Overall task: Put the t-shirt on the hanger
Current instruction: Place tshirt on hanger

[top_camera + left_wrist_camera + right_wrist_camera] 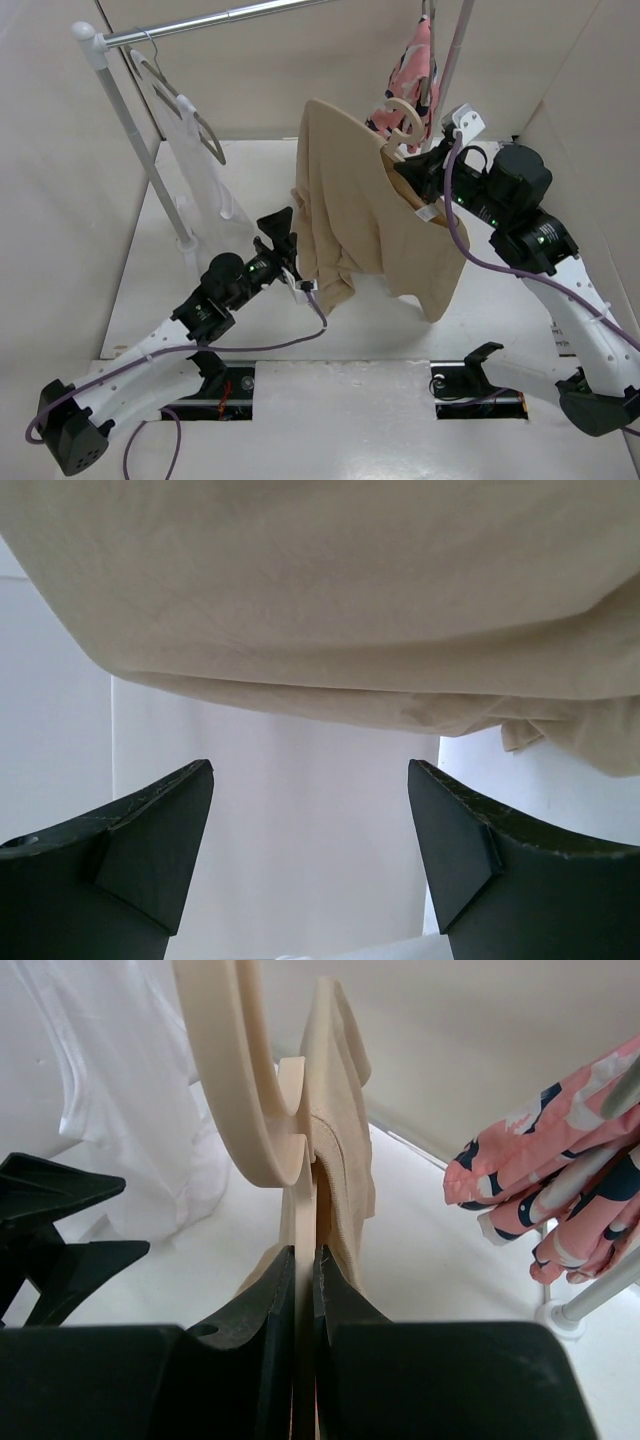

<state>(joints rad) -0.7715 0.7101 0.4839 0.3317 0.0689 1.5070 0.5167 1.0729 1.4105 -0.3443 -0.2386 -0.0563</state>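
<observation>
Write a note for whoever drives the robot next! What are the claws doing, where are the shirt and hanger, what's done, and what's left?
Left claw: open and empty, just under the lower edge of the t-shirt.
Right claw: shut on the hanger, holding it up in the air.
Done: the t-shirt hangs draped on the hanger, bunched at its lower left.
Left: probably straightening it. I cannot tell whether both shoulders sit properly.

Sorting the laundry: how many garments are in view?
3: a tan t-shirt in the middle, a white garment hanging on the left, a pink patterned garment hanging at the upper right.
</observation>
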